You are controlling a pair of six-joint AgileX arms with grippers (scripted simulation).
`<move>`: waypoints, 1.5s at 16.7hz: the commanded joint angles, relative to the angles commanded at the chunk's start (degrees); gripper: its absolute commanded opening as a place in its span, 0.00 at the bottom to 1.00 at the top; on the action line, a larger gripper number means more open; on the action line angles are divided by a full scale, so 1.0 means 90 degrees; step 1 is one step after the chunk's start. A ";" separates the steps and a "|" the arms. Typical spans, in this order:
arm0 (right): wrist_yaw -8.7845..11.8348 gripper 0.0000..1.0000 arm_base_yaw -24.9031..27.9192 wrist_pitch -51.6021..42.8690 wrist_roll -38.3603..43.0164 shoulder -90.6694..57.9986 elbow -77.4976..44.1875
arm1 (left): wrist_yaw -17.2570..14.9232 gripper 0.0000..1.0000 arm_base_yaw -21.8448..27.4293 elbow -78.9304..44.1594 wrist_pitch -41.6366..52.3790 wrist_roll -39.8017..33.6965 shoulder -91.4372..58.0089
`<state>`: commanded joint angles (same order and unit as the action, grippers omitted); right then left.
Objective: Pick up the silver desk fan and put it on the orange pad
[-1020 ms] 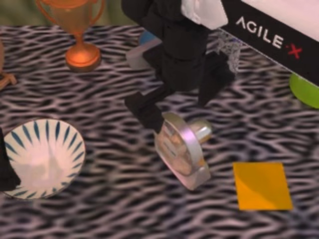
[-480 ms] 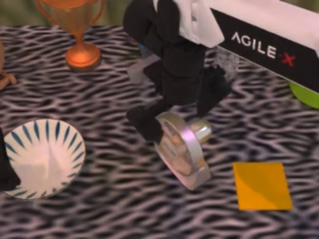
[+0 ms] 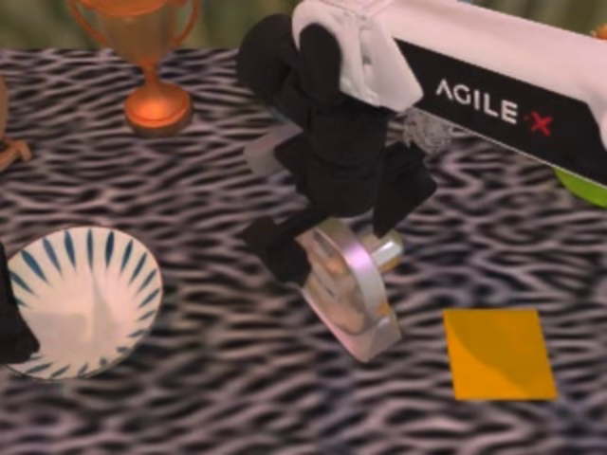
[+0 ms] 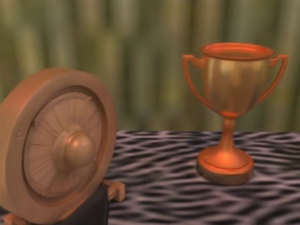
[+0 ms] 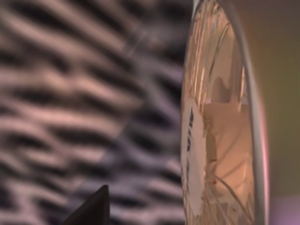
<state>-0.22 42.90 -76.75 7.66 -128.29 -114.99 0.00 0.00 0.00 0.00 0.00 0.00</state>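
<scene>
The silver desk fan (image 3: 356,284) stands tilted on the striped cloth near the middle, ring toward the front, stubby cylinder behind. My right gripper (image 3: 337,232) hangs open over its top edge, one dark finger to the left of the ring and the other by the cylinder. The right wrist view shows the fan's ring and pale blades (image 5: 220,131) close by, with one dark fingertip (image 5: 96,208) apart from it. The orange pad (image 3: 500,353) lies flat to the fan's right, bare. My left arm (image 3: 8,327) is parked at the left edge.
An orange trophy cup (image 3: 152,66) stands at the back left, also the trophy cup (image 4: 232,108) in the left wrist view beside a round wooden object (image 4: 56,145). A white bowl with blue stripes (image 3: 81,301) sits front left. A green object (image 3: 583,185) is at the right edge.
My right arm has come down toward the fan, its fingers now lower on either side of the ring. The fan and pad have not moved.
</scene>
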 joint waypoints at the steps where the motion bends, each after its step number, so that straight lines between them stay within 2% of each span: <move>1: 0.0000 0.85 0.0000 0.0000 0.0000 0.0000 0.0000 | 0.0000 1.00 0.0000 0.0000 0.0000 0.0000 0.0000; 12: 0.0000 0.02 0.0000 0.0000 0.0000 0.0000 0.0000 | 0.0000 1.00 0.0000 0.0000 0.0000 0.0000 0.0000; 22: 0.0002 0.00 -0.0011 -0.0022 0.0007 -0.0008 -0.0023 | 0.0000 1.00 0.0000 0.0000 0.0000 0.0000 0.0000; 25: -0.0008 0.00 0.0000 -0.0444 0.0017 -0.0077 -0.0492 | 0.0000 1.00 0.0000 0.0000 0.0000 0.0000 0.0000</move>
<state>-0.30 42.90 -80.75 7.81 -128.99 -119.41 0.00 0.00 0.00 0.00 0.00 0.00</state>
